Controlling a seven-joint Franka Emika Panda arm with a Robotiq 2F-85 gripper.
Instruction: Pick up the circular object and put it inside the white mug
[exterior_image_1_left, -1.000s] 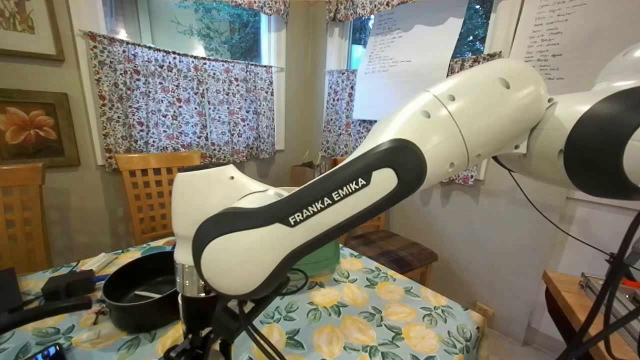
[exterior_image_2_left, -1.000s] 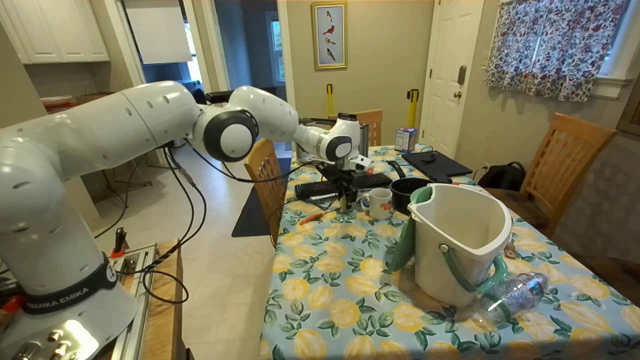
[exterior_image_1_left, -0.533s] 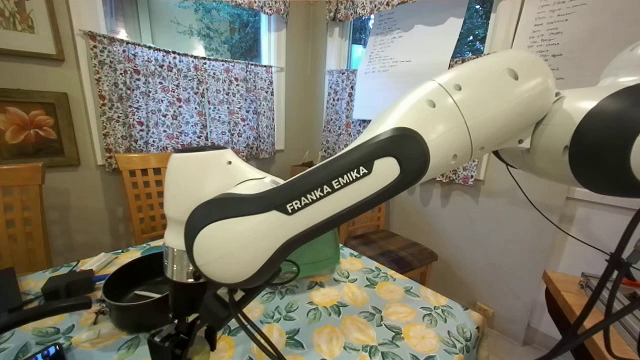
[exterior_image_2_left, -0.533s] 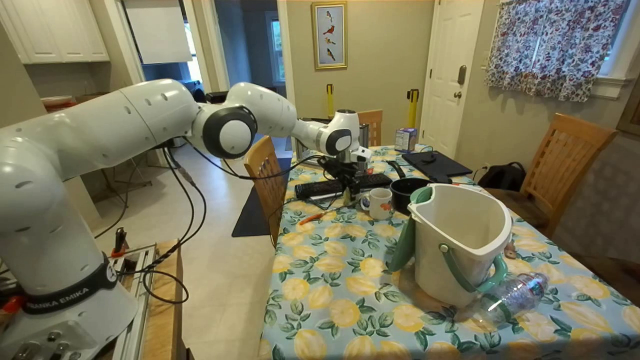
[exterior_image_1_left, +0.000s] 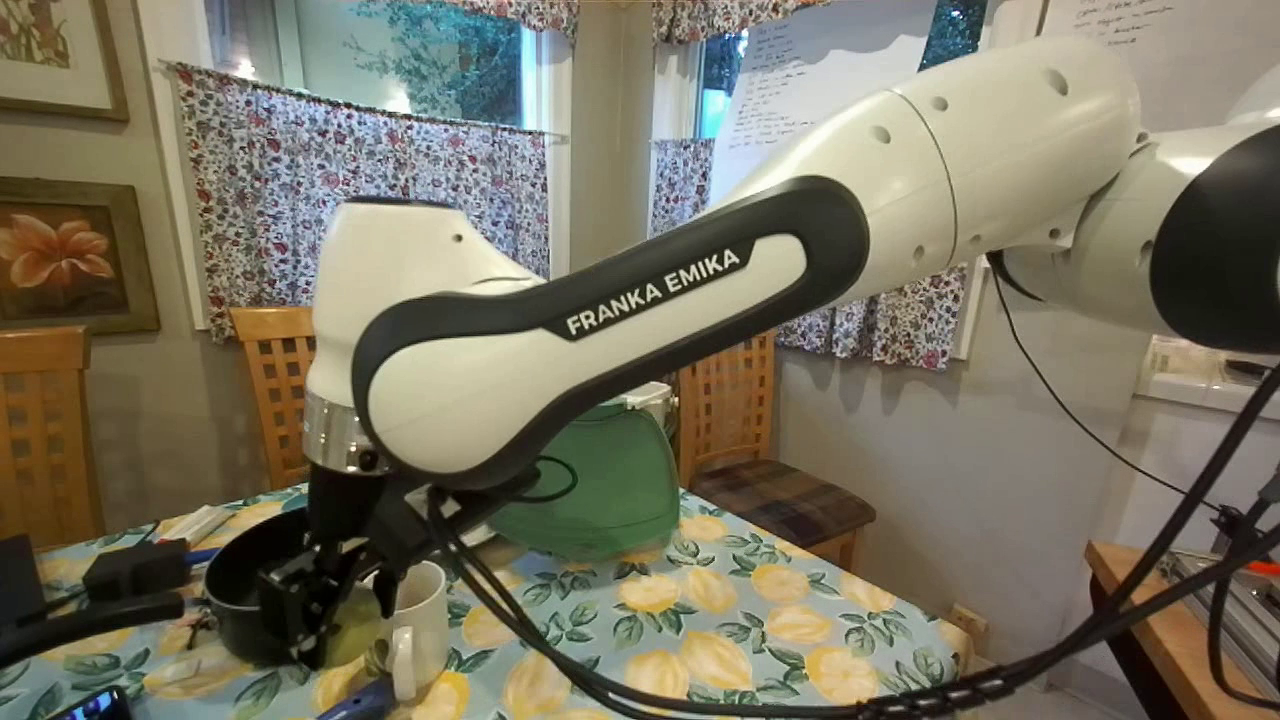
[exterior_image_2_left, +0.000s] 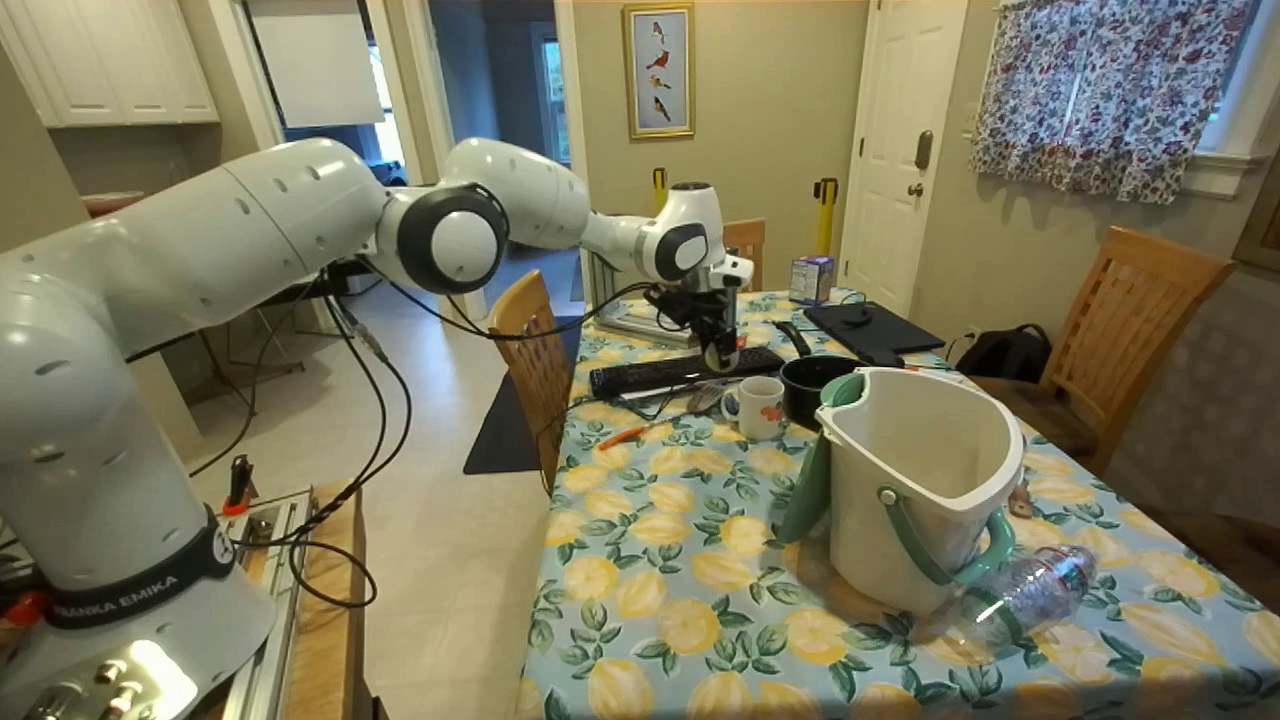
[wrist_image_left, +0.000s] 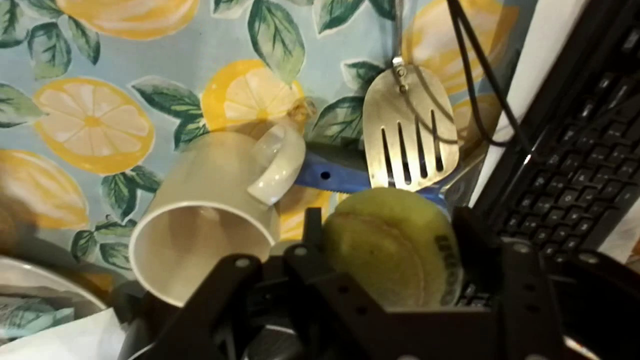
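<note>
One tennis ball (wrist_image_left: 392, 255), yellow-green, clasped in the gripper (wrist_image_left: 393, 227), aloft over the lemon-print tablecloth (exterior_image_2_left: 650, 560). One white mug (wrist_image_left: 210, 172), upright, lower than the ball and near it. Beside the mug, one black pan (exterior_image_2_left: 803, 398). Nearby, one slotted spatula (wrist_image_left: 411, 122), one black keyboard (wrist_image_left: 570, 187). Further out I count one white bucket (exterior_image_2_left: 862, 500), one clear bottle (exterior_image_2_left: 1040, 588) on its side.

In an exterior view the arm (exterior_image_1_left: 690, 285) is seen close, side-on, against windows (exterior_image_1_left: 450, 60); in an exterior view the desk (exterior_image_2_left: 640, 560) is viewed lengthwise, toward a door (exterior_image_2_left: 905, 130). In the wrist view the white mug (wrist_image_left: 210, 165), shared by all, is faced from close above.
</note>
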